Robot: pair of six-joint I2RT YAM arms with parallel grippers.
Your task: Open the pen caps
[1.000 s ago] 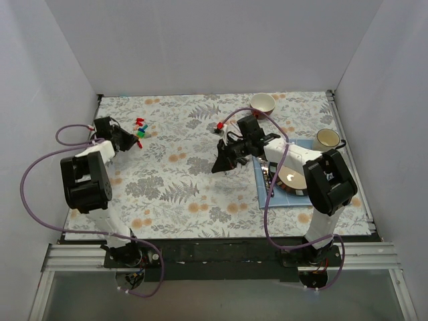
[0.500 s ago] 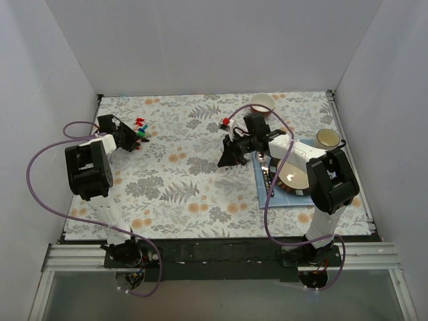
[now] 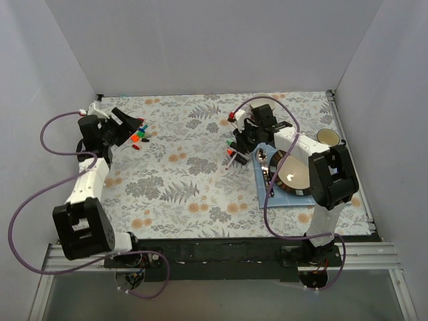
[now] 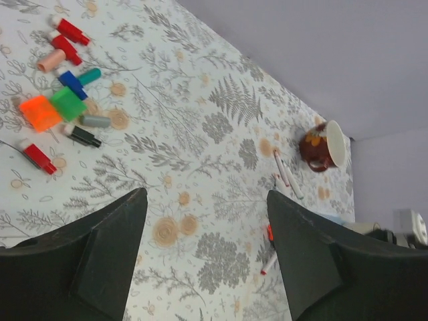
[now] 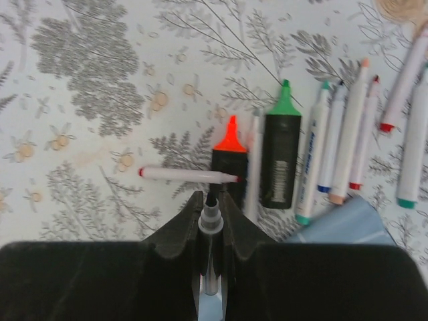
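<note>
Several loose pen caps (image 4: 67, 93), red, blue, green, orange, pink, grey and black, lie in a heap at the table's back left (image 3: 138, 135). My left gripper (image 4: 207, 267) hangs open just left of the heap (image 3: 127, 124), with nothing between its fingers. My right gripper (image 5: 210, 204) is shut on a grey-barrelled pen (image 5: 210, 217) whose bare black tip points forward. It hovers over the row of pens (image 5: 334, 147) at mid table (image 3: 231, 155). An orange highlighter (image 5: 229, 157), a green highlighter (image 5: 281, 157) and a thin red-tipped pen (image 5: 187, 174) lie uncapped right ahead of it.
A blue mat (image 3: 299, 199) at the right carries a brown plate (image 3: 294, 175) and grey cutlery (image 3: 267, 175). A brown mug (image 3: 326, 138) stands behind it near the right wall. Purple cables loop beside both arms.
My left gripper has opened and pulled back up and left from the cap heap. My right gripper has carried its pen back and to the right, over the row of pens.
</note>
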